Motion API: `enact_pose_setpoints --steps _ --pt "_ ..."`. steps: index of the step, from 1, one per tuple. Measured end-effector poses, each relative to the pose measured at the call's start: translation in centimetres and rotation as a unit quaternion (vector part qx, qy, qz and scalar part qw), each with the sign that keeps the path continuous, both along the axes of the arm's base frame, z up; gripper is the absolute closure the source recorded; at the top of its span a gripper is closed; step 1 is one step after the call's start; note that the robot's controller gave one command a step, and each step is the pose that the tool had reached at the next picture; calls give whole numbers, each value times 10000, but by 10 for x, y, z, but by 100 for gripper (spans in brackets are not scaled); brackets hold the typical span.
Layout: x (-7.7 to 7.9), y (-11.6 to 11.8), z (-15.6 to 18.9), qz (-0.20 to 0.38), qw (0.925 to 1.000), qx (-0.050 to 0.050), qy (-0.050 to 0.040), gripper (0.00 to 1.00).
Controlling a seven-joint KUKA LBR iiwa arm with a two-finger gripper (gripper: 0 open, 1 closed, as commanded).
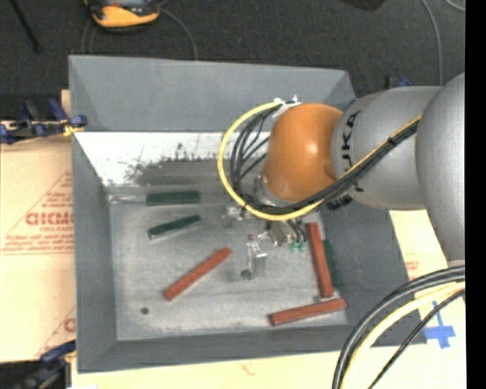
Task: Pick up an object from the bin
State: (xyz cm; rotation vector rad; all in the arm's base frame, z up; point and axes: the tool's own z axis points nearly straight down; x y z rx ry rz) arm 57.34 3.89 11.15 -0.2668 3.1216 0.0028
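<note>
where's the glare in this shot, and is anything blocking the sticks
Camera view: glare bleaches the bin's back wall almost white; a soft highlight sits on the arm's orange cover; the arm doesn't hide the top end of the red stick lying along the right wall.

Reaches in from 3 o'clock with one thick grey arm (pixel 405 148), broadest at the edge of view. Ends near centre in a rounded orange cover (pixel 304 152) over the wrist. Carries a loop of yellow and black cables (pixel 233 156) round that cover, from 12 through 9 to 6 o'clock. Hangs metal jaws below the cover at its 6 o'clock, pointed downward. Trails a second cable bundle (pixel 389 324) at 5 o'clock.
</note>
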Motion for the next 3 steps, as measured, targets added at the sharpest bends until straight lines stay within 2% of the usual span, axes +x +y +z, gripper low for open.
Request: enact_pose_setpoints --steps 1,2,3 --pt "-5 39 -40 1078 9942 -13 19 100" --pt "-5 39 -40 1078 9942 -13 18 100" --pt "-7 49 6 1153 9933 -22 63 100"
